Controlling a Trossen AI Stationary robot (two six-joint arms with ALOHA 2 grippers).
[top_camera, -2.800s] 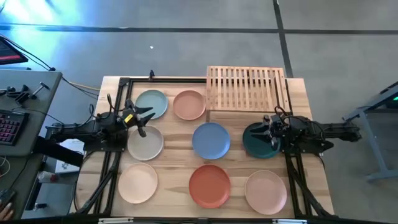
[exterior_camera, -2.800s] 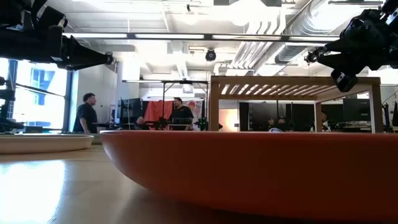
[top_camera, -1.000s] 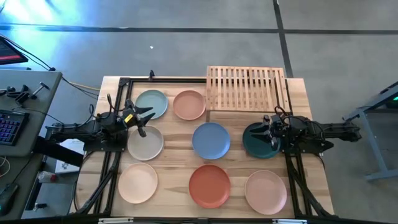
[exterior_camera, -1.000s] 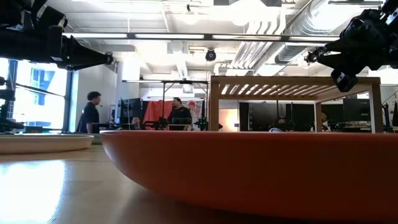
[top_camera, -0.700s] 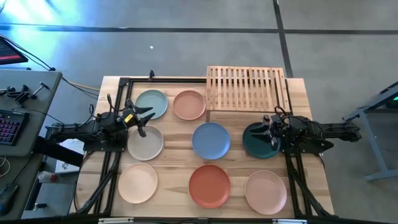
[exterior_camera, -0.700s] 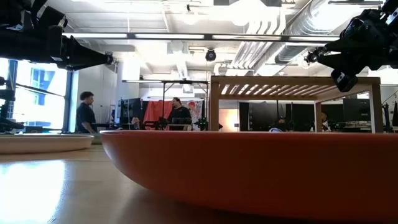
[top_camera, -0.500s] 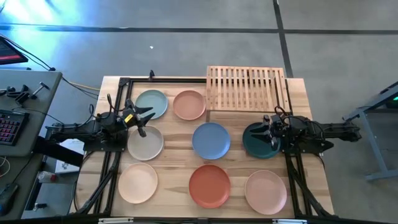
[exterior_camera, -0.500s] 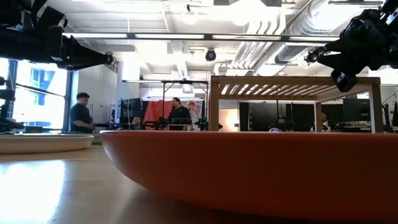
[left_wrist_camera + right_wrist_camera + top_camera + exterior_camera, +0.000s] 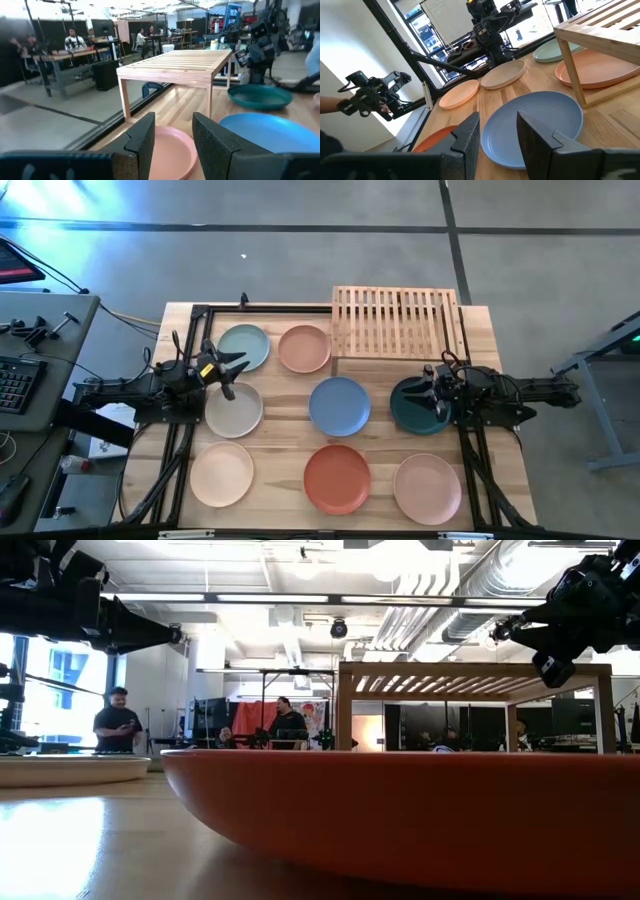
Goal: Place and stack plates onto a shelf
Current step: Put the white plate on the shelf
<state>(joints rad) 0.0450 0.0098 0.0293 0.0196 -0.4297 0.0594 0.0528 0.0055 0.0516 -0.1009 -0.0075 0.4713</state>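
Note:
Eight plates lie flat on the tabletop: pale teal [image 9: 243,346], peach [image 9: 304,348], grey-beige [image 9: 233,410], blue [image 9: 340,405], dark green [image 9: 415,408], cream [image 9: 222,473], terracotta [image 9: 337,478] and pink [image 9: 427,488]. The shelf [image 9: 397,322] stands on its legs at the far edge, with nothing on its slats. My left gripper [image 9: 230,374] hovers open above the gap between the teal and grey-beige plates, pointing right [image 9: 173,140]. My right gripper [image 9: 430,392] hovers open over the dark green plate, pointing left [image 9: 498,137].
A black frame [image 9: 200,312] runs along the table's left, far and right sides. The terracotta plate [image 9: 400,810] fills the front of the low view, with the shelf [image 9: 470,675] behind it. People stand and sit in the room beyond. A keyboard table [image 9: 30,350] is off the left edge.
Both arms and all plates stay where they were. Only a person in the room behind the table has walked a little to the left.

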